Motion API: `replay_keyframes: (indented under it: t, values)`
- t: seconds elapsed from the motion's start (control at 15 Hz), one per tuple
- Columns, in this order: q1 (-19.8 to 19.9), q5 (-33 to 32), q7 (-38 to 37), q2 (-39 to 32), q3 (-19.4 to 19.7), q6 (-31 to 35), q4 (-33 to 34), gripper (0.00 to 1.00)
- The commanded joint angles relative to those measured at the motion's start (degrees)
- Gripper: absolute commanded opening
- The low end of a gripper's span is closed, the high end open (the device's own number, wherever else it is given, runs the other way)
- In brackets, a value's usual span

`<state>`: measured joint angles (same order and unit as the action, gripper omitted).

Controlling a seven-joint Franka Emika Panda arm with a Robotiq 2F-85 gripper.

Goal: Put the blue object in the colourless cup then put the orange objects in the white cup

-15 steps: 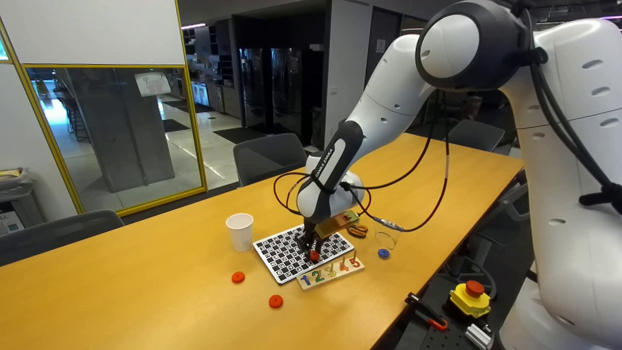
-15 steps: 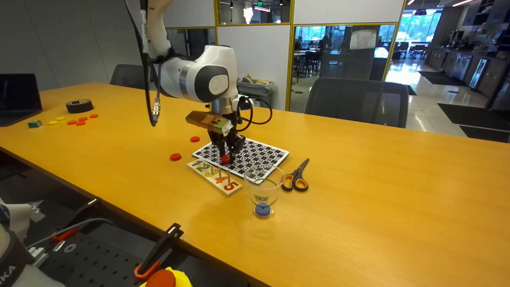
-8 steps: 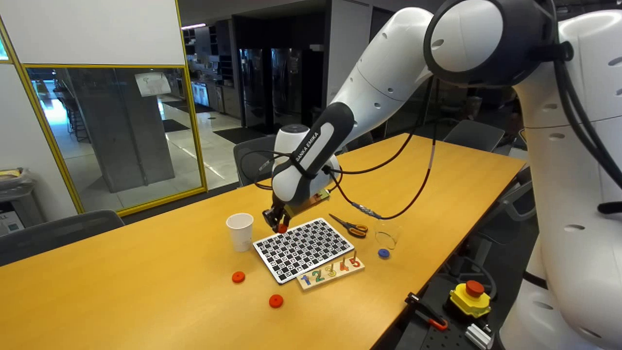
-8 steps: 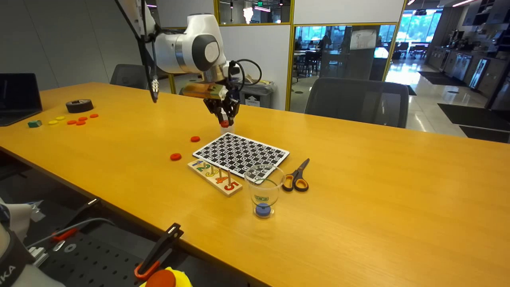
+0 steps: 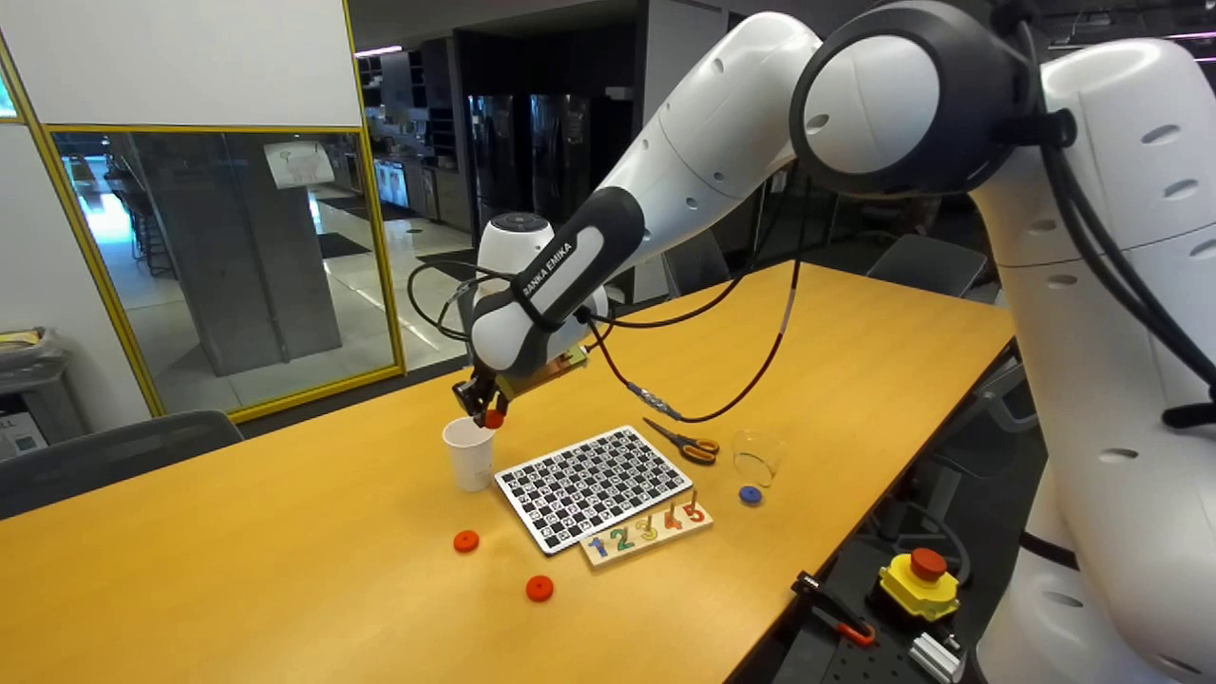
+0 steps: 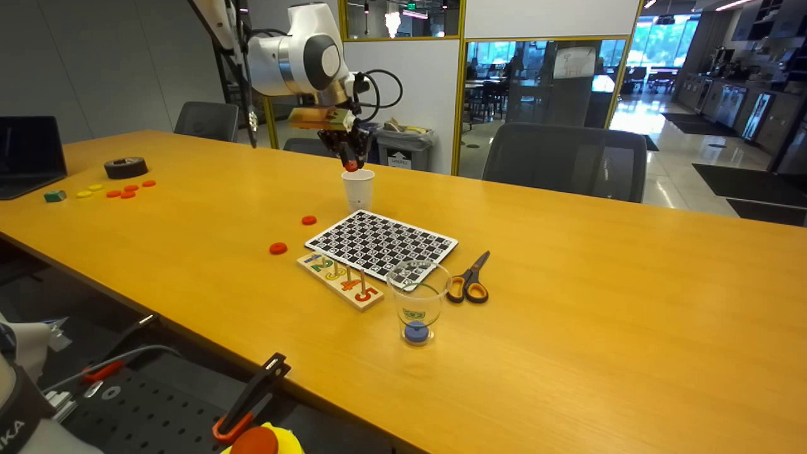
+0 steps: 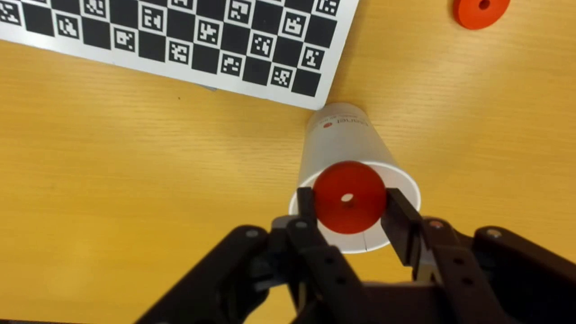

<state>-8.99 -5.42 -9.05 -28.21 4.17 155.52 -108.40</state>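
1. One black laptop point(image 6: 28, 157) stands with its screen up at the left end of the long yellow-brown wooden bench point(image 6: 599, 302) in an exterior view.
2. Right of it lie a small green block point(image 6: 55, 196), two flat yellow pieces point(image 6: 84, 194), a thick black ring point(image 6: 125, 167) and four flat bright-orange pieces point(image 6: 128, 195).
3. Two round orange-red discs point(image 6: 278, 248) lie flat on the bench, near each other but apart.
4. A pale wooden strip point(image 6: 341, 281) carries upright pegs and coloured numerals.
5. The black pincer point(image 6: 352, 165) grasps another orange-red disc point(image 7: 360, 202) by opposite edges, at the mouth of an opaque white tapered cup point(image 6: 358, 192); whether disc and rim touch cannot be told.
6. The white cup stands upright in both exterior views.
7. A flat black-and-white checkerboard point(image 6: 381, 244) lies with one corner just beside the white cup and one side along the strip.
8. A colourless see-through tapered cup point(image 6: 417, 309) stands upright, a round blue disc point(image 6: 416, 331) at its bottom.
9. Black scissors point(image 6: 470, 275) with orange-lined handles lie just beyond it.
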Motion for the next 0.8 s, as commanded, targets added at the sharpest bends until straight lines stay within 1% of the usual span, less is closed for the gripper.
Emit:
replay_keyframes:
  t: [0.0, 0.33, 0.4, 0.47, 0.53, 0.67, 0.73]
  values:
    - [-0.15, -0.43, -1.27, -5.35, -0.2, -3.47, 8.65, 0.22]
    - [0.05, -0.05, -1.0, -10.38, -0.55, -8.32, 16.23, 0.22]
    - [0.09, 0.01, -0.96, -10.93, -0.6, -9.28, 17.16, 0.27]
    - [0.14, 0.08, -0.91, -11.26, -0.67, -10.19, 17.77, 0.67]
    - [0.12, 0.04, -0.99, -11.52, -0.65, -10.81, 18.25, 0.69]
    - [0.11, -0.04, -1.09, -11.49, -0.62, -11.42, 18.43, 0.81]
    - [-0.05, -0.23, -1.23, -11.05, -0.5, -11.65, 17.97, 0.9]
